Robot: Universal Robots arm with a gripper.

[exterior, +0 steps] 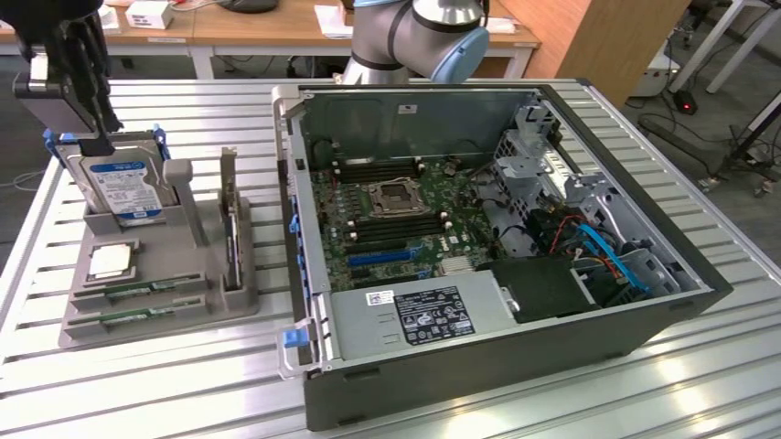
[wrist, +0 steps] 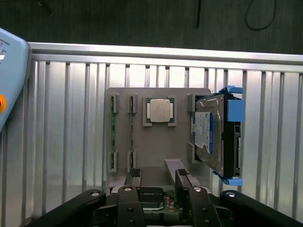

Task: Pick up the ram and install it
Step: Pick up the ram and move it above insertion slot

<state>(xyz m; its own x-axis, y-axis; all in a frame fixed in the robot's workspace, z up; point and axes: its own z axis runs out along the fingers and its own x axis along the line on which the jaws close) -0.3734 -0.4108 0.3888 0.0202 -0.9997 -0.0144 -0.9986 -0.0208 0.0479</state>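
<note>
While the gripper (exterior: 95, 123) hangs at the upper left of the exterior view, its fingers (wrist: 135, 174) stand apart with nothing between them: open, empty.

Item 1. Hard drive (exterior: 123, 187), silver with a blue label, upright in its slot directly below the gripper.

Item 2. Parts holder (exterior: 183, 306), grey, on the slatted table (exterior: 146, 393) at the exterior view's left.

Item 3. Processor chip (exterior: 110, 262), square and silver, flat in its recess just in front of the drive.

Item 4. Ram (exterior: 137, 293), a narrow green stick in a slot at the lower left front of the holder, well apart from the gripper. A second stick (exterior: 128, 318) sits in the next slot forward.
Handling, judged: light, stiff, thin, easily cracked by bending. Chips and contact edge are best left untouched. Grip across the flat faces near mid-length and lift straight out of the slot.

Item 5. Computer case (exterior: 488, 384), side open, centre to right, with the motherboard (exterior: 366, 229) exposed.
</note>
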